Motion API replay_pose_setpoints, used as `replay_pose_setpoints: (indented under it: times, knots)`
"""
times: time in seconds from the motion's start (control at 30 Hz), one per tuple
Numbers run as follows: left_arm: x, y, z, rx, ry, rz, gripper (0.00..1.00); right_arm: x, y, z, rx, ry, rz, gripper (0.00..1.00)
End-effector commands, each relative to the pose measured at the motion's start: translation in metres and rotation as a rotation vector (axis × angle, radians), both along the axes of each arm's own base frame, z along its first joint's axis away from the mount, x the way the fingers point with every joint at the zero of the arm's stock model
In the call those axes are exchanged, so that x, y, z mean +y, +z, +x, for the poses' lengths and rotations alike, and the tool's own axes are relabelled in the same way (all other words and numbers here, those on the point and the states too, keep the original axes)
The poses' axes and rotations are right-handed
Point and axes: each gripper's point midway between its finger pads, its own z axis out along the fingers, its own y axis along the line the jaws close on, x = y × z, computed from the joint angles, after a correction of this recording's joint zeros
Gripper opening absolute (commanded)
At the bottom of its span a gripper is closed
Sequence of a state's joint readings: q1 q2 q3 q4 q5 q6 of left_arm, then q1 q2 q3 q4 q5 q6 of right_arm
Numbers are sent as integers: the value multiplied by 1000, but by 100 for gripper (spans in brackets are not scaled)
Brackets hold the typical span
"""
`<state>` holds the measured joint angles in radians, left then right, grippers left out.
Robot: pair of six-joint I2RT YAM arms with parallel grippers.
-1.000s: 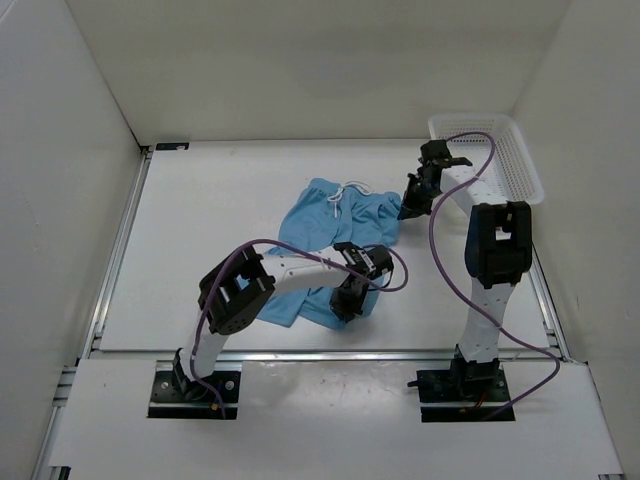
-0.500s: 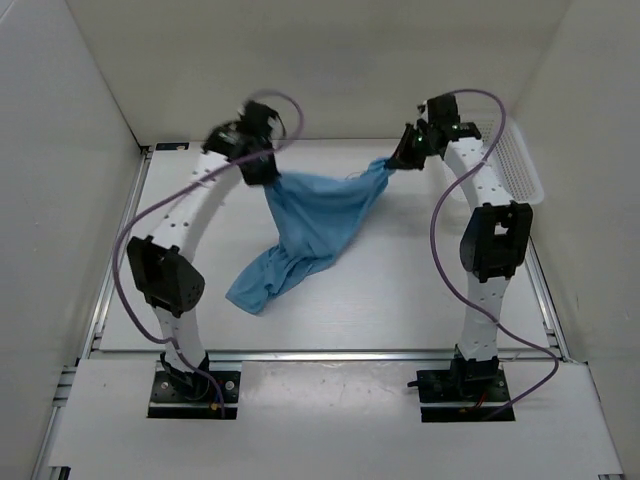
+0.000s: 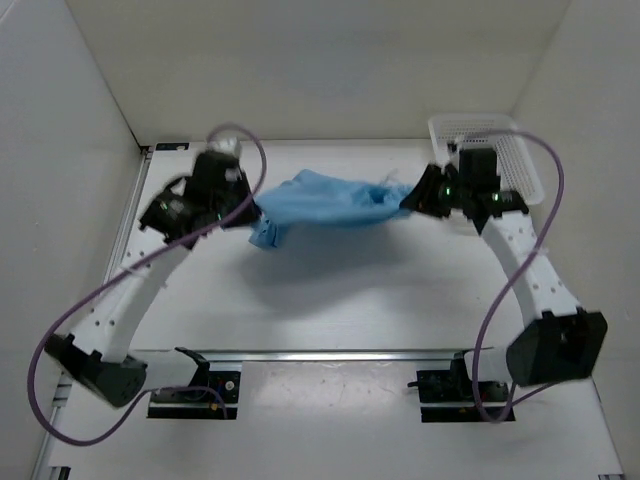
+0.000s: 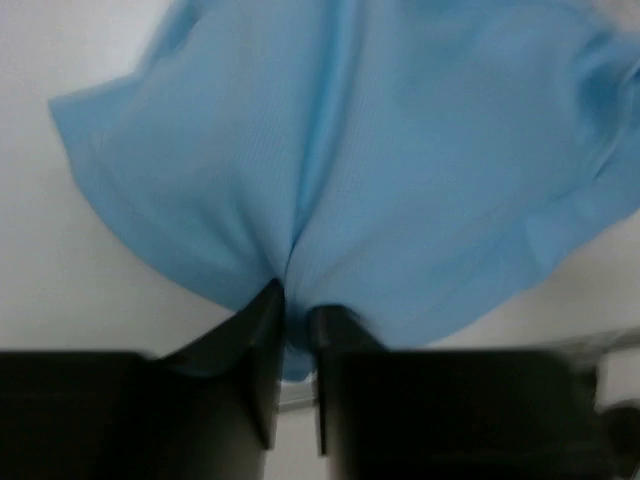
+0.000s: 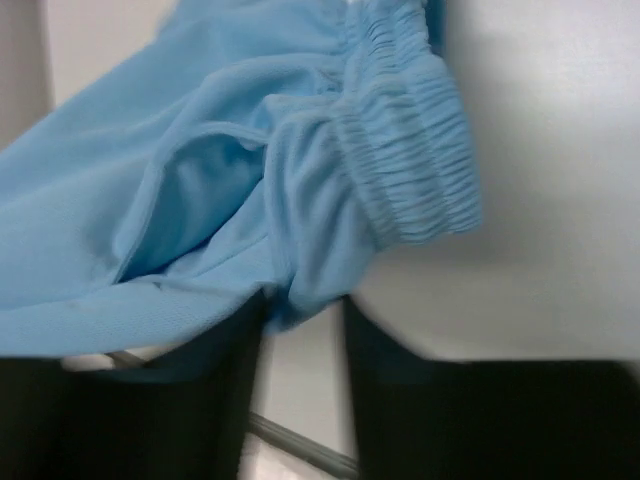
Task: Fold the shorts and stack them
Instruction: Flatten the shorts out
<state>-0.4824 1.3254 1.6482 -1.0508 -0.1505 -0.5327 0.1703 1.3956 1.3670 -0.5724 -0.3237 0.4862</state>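
The light blue shorts hang stretched in the air above the back of the table, between my two grippers. My left gripper holds their left end, and a loose corner droops below it. In the left wrist view its jaws stand nearly together with the shorts pinched between the tips, creases running into the pinch. My right gripper is at the right end. Its jaws stand apart with bare table showing between them, and the shorts lie against the left fingertip. The gathered waistband hangs just past the fingers.
A white mesh basket stands at the back right corner, just behind my right arm. White walls close in the table on three sides. A metal rail runs along its near edge.
Both arms have lifted the shorts off the table and pulled them out sideways into a flat band. The right jaws have opened partway. The left arm swung from the front to the back left.
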Motion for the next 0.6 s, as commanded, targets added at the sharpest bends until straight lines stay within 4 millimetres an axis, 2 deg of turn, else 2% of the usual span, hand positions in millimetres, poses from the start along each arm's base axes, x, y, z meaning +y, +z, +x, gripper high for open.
replay_pose_setpoints:
  times: [0.0,0.03,0.07,0.1,0.13,0.2,0.23,0.27,0.3,0.33,0.37,0.4,0.43,0.5,0.53,0.57]
  knots:
    - [-27,-115,-67,313,-65,-78,30,-41,-99,-56,175,-124,-166,72]
    - [-29,-135,-83,363,-71,-104,43,-44,-98,-73,170,-156,-149,80]
    - [-26,-175,-100,462,-52,-100,57,-47,-105,-84,185,-176,-143,84]
    - [-25,-182,-105,487,-57,-98,70,-51,-120,-99,227,-197,-146,86]
    - [-23,-185,-103,487,-45,-83,99,-53,-112,-103,204,-230,-130,86]
    - [-16,-172,-93,454,-22,-28,100,-57,-96,-98,154,-261,-124,84]
    - [-13,-168,-86,449,1,-14,100,-59,-92,-97,146,-274,-134,73]
    - [-14,-155,-77,415,-3,-6,86,-65,-88,-95,134,-293,-161,55]
    - [-8,-155,-76,421,18,24,71,-68,-90,-91,151,-306,-181,18]
    - [-7,-155,-76,427,26,38,55,-70,-82,-84,135,-309,-197,5]
    - [-6,-159,-77,444,28,49,38,-71,-86,-86,162,-293,-236,0]
    - [-4,-171,-81,485,59,51,18,-72,-87,-84,176,-277,-257,0]
    - [-3,-179,-87,514,74,46,11,-72,-95,-79,200,-260,-280,0]
    - [-3,-198,-102,592,101,31,11,-77,-105,-86,273,-283,-313,0]
    - [-2,-219,-121,680,132,8,13,-77,-111,-85,296,-280,-321,0]
    - [-4,-226,-129,710,141,-20,19,-76,-110,-82,301,-290,-313,0]
